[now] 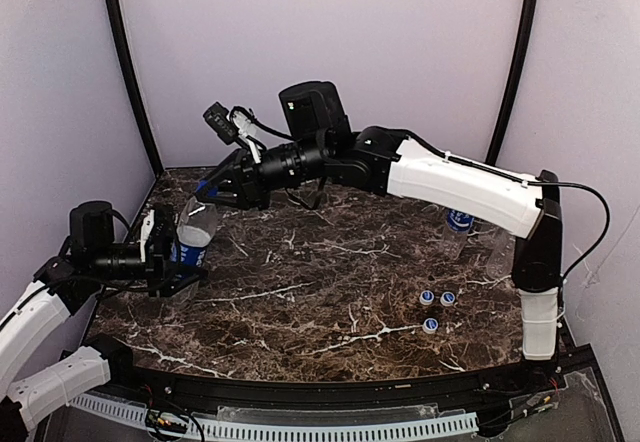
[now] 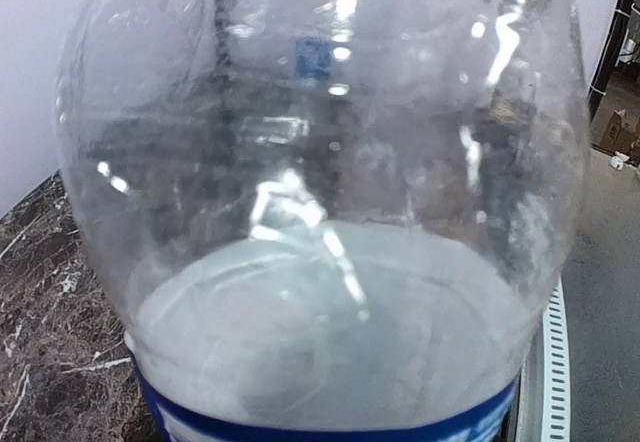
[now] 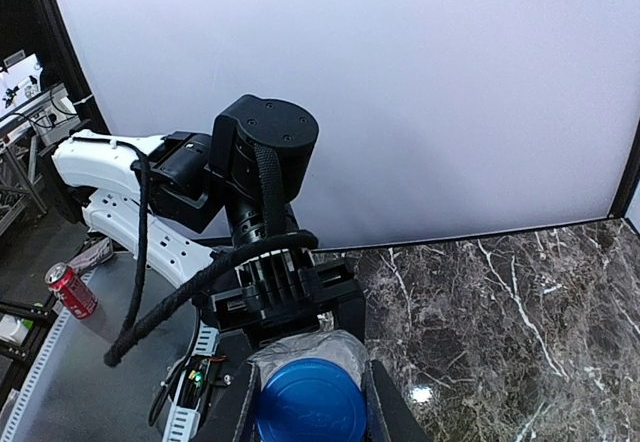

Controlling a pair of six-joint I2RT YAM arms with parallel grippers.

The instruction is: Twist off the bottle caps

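A clear bottle (image 1: pixel 194 232) with a dark blue label is held tilted above the table's left side. My left gripper (image 1: pixel 178 254) is closing on its lower body. The bottle (image 2: pixel 320 212) fills the left wrist view and hides the fingers. My right gripper (image 1: pixel 207 194) reaches across from the right and sits over the bottle's top. In the right wrist view its fingers (image 3: pixel 232 412) press both sides of the blue bottle cap (image 3: pixel 310 402). Three loose bottle caps (image 1: pixel 436 307) lie on the table at the right. Another labelled bottle (image 1: pixel 460 222) and a clear bottle (image 1: pixel 492 247) stand at the back right.
The marble table (image 1: pixel 330 282) has purple walls at the back and sides. My right arm (image 1: pixel 450 182) spans the back of the table. A red can (image 3: pixel 70 289) stands off the table, behind the left arm.
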